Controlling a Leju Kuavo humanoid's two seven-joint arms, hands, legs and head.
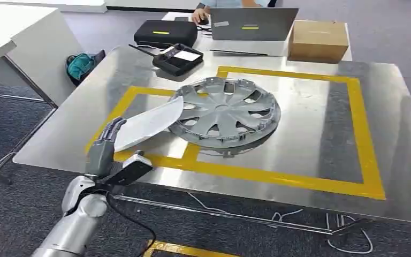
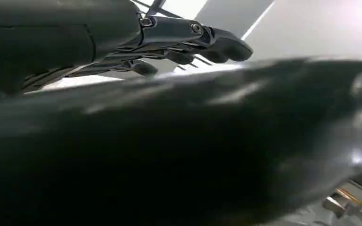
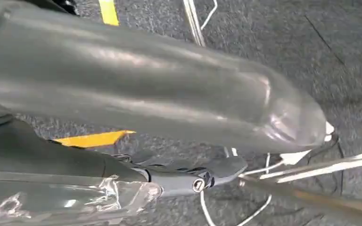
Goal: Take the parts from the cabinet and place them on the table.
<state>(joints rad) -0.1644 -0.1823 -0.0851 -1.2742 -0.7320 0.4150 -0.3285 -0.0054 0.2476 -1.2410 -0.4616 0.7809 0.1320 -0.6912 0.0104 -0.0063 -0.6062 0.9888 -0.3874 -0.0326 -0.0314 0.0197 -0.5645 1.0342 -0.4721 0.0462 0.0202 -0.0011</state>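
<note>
**Placing step: white panel set down on the table, beside the hubcap**

Left hand (image 1: pixel 105 152) raised at the near left edge of the table (image 1: pixel 321 115), fingers (image 1: pixel 112 130) open beside the lower end of a flat white panel (image 1: pixel 150 122). Panel angled up and away from the hand, its far end overlapping the rim of a grey hubcap (image 1: pixel 225 112); touching it or just above it, cannot tell. Hubcap lying flat on the steel top, partly inside the yellow tape outline (image 1: pixel 357 115). Close up from the left wrist, dark fingers (image 2: pixel 217 44) stretched out above the blurred dark thumb.

Right hand (image 3: pixel 188 176) hanging low over grey carpet and loose cables, holding nothing visible; fingers apart or together, cannot tell. A clear, rounded, blurred shape close to that camera, not identifiable.

Further back: black cases (image 1: pixel 166 33), a laptop (image 1: pixel 254 24), a cardboard box (image 1: pixel 318 40), a person's hand (image 1: pixel 199 15) at the far desk.

Likely step: panel just set down, one part already delivered. Next move probably calls for drawing the empty hand back from the table, leaving the panel beside the hubcap.
</note>
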